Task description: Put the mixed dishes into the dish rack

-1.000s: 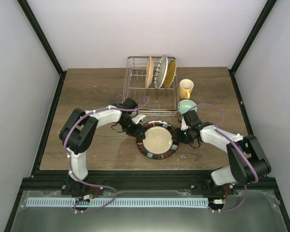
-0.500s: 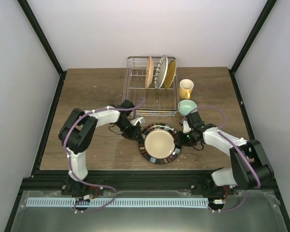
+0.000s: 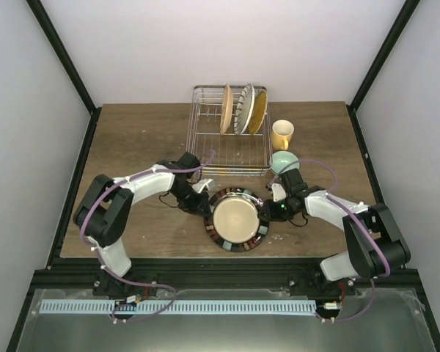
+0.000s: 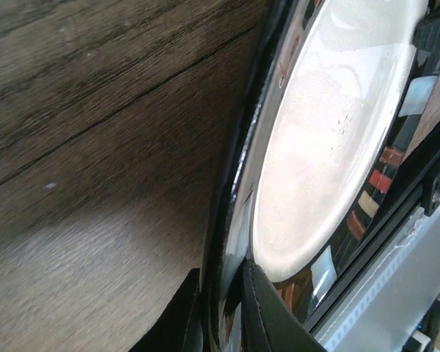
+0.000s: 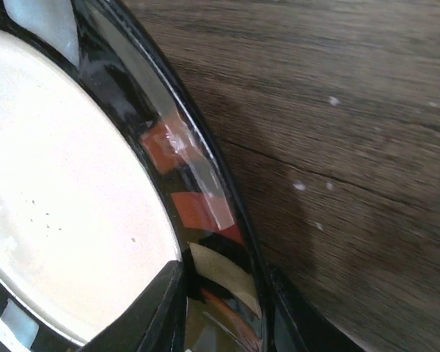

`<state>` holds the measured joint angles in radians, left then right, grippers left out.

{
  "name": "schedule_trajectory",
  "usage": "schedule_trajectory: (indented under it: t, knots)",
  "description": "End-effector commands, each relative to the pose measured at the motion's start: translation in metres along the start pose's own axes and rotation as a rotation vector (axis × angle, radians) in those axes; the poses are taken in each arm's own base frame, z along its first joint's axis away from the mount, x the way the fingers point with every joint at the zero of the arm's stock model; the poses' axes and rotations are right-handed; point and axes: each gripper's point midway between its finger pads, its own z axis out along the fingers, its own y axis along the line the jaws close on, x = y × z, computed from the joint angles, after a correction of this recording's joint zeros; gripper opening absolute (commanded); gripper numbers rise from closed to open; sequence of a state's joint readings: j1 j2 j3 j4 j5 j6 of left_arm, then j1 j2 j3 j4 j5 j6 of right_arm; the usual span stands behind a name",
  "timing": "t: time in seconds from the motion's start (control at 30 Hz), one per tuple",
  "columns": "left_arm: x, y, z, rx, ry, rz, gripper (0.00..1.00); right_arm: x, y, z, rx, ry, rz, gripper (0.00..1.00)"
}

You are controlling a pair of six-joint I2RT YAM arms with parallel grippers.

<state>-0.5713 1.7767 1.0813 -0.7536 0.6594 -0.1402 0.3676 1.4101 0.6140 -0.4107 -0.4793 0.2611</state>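
The dark-rimmed plate (image 3: 237,218) with a beige centre lies near the table's front, just before the dish rack (image 3: 205,139). My left gripper (image 3: 207,199) is shut on the plate's left rim; in the left wrist view (image 4: 224,293) one finger is under the rim and the other on top of the plate (image 4: 330,147). My right gripper (image 3: 270,209) is shut on the right rim; in the right wrist view (image 5: 224,282) it straddles the plate (image 5: 59,183). The rack holds a tan plate (image 3: 226,108), a striped plate (image 3: 244,108) and a yellow plate (image 3: 258,110), all upright.
A yellow mug (image 3: 282,134) stands right of the rack. A mint-green bowl (image 3: 284,161) sits just in front of it, close behind my right wrist. The rack's left half holds no dishes. Black frame rails border the table.
The plate shifted slightly right and toward the front, then back left, with both grippers staying on its rim. The left arm's elbow has swung out to the left.
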Motion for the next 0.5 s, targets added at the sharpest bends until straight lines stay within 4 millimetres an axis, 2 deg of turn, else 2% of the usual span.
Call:
schedule_trajectory:
  t: [0.0,0.1,0.17,0.37,0.47]
  knots:
    - [-0.019,-0.078,-0.018,0.139,-0.142,0.346,0.0,-0.027,0.056,-0.001,-0.219,-0.065,-0.163,0.23]
    - [-0.017,-0.082,-0.024,0.142,-0.168,0.366,0.0,-0.021,0.063,0.001,-0.289,-0.074,-0.174,0.4]
    - [-0.016,-0.082,-0.028,0.148,-0.18,0.374,0.0,-0.019,0.063,0.003,-0.3,-0.079,-0.186,0.48]
    - [-0.012,-0.082,-0.03,0.177,-0.19,0.392,0.0,-0.017,0.062,0.005,-0.31,-0.095,-0.185,0.6]
    - [-0.009,-0.079,-0.028,0.191,-0.179,0.389,0.0,-0.015,0.061,0.006,-0.321,-0.106,-0.189,0.61]
